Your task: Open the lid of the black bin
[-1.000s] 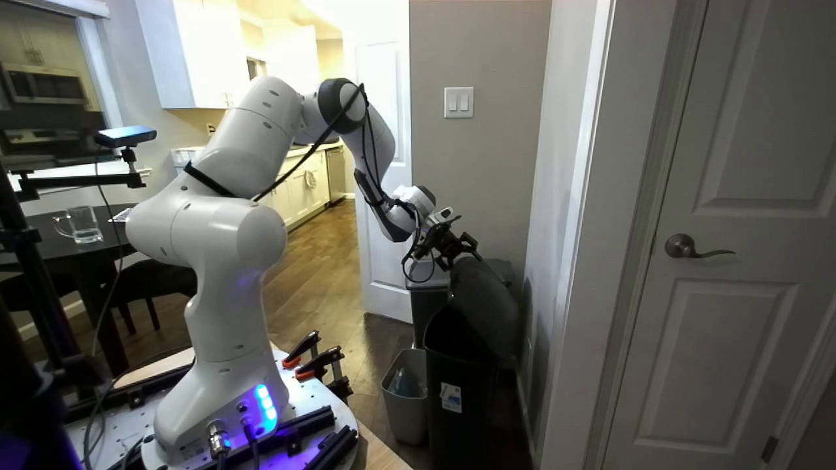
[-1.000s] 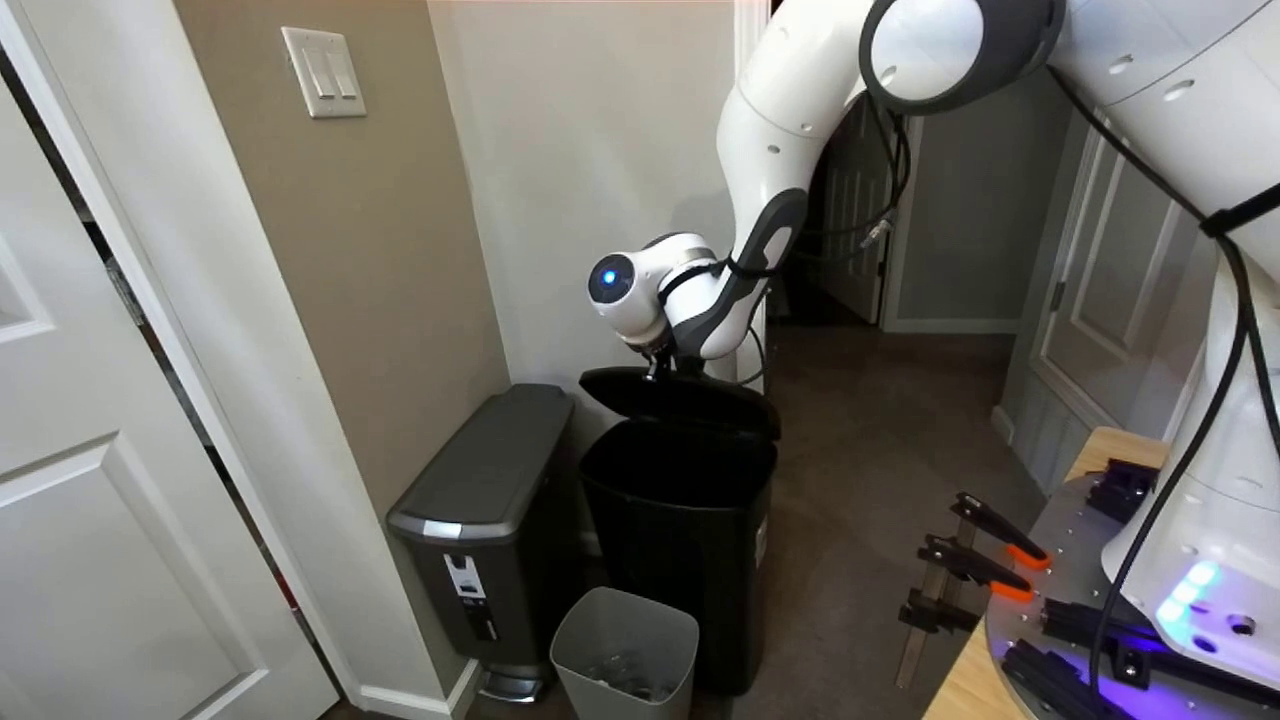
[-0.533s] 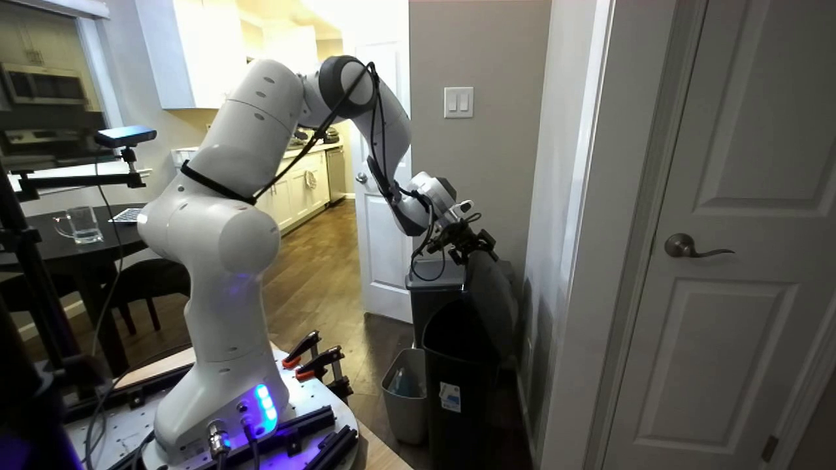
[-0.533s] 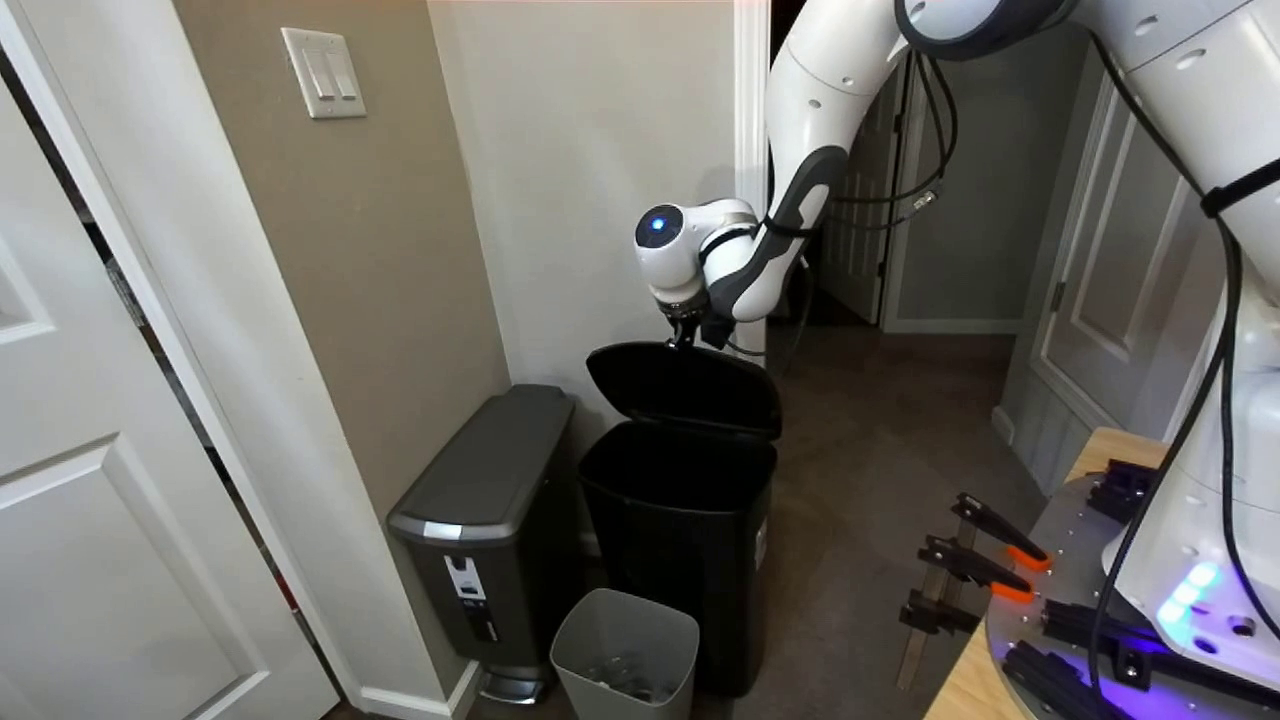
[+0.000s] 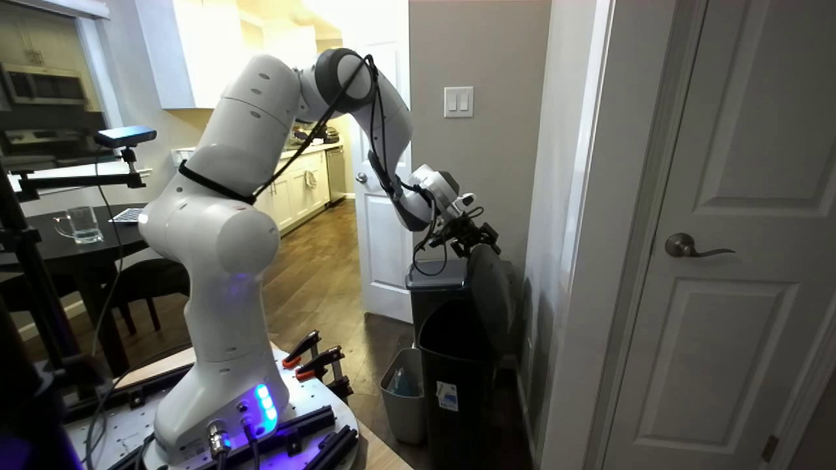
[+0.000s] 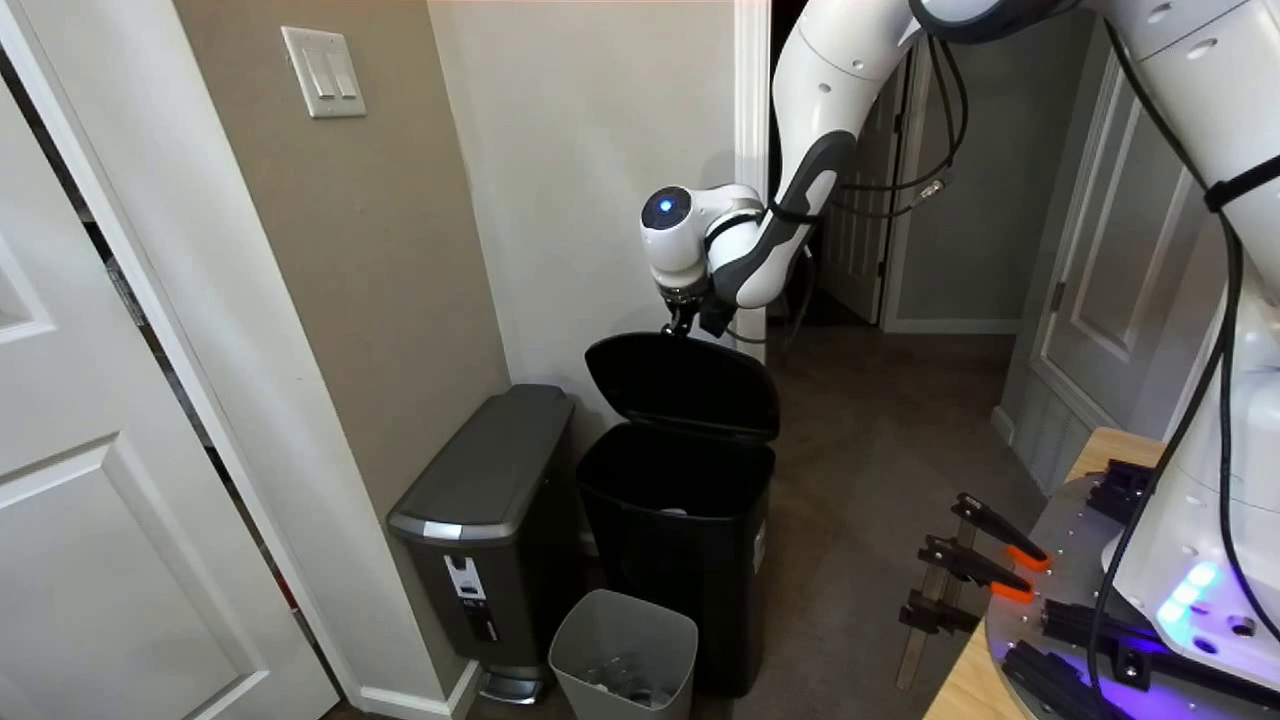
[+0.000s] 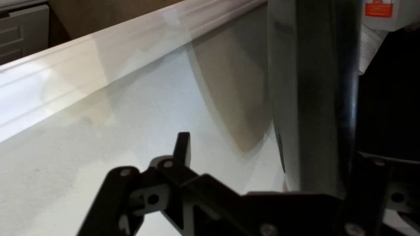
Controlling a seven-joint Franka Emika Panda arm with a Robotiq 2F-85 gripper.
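The black bin [image 6: 690, 600] stands against the wall; it also shows in an exterior view [image 5: 460, 418] with its pale label high on its side. Its lid [image 6: 680, 385] is raised, standing steeply above the opening on its hinge; it also shows in an exterior view [image 5: 491, 290]. My gripper [image 6: 690, 320] is at the lid's top edge. In the wrist view, my gripper [image 7: 279, 152] has its fingers wide apart, with the edge of the lid [image 7: 316, 98] between them, close to the right finger. The right fingertip is dark and hard to make out.
A grey-lidded step bin [image 6: 485, 465] stands beside the black bin. A grey translucent container [image 6: 625, 650] stands in front. The wall [image 6: 610, 200] is close behind the lid. A white thing with an orange-red label [image 7: 379, 9] shows beyond the lid.
The lid has swung further up, from already raised to a little steeper. My gripper has risen with it and moved toward the wall. The black bin has shifted slightly.
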